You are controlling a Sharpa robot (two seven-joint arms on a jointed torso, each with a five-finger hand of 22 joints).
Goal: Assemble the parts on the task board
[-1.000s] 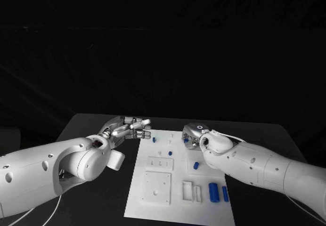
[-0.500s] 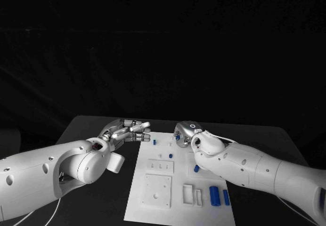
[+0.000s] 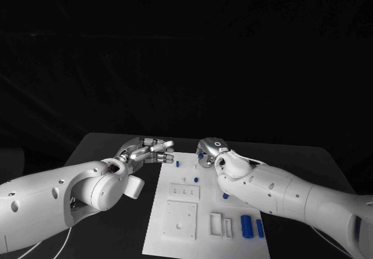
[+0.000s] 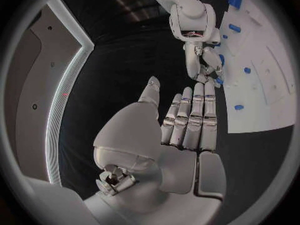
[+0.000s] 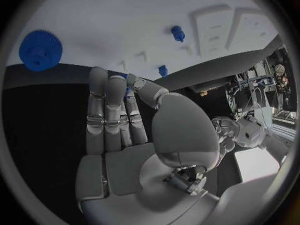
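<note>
Right hand (image 5: 119, 120) is pinching a blue part (image 5: 129, 91) over the board (image 5: 125, 30); a gear (image 5: 40, 50) is lying nearby. Left hand (image 4: 181, 125) is holding nothing, fingers straight.

task board (image 3: 180, 237) mid-table | left robot hand (image 3: 149, 150) beside its far left corner | right robot hand (image 3: 208, 151) over far edge

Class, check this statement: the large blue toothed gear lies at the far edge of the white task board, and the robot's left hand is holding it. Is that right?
Not quite. The large blue toothed gear does lie at the far edge of the white task board, but the left hand holds nothing: the left wrist view shows its fingers straight and empty, off the board.
</note>
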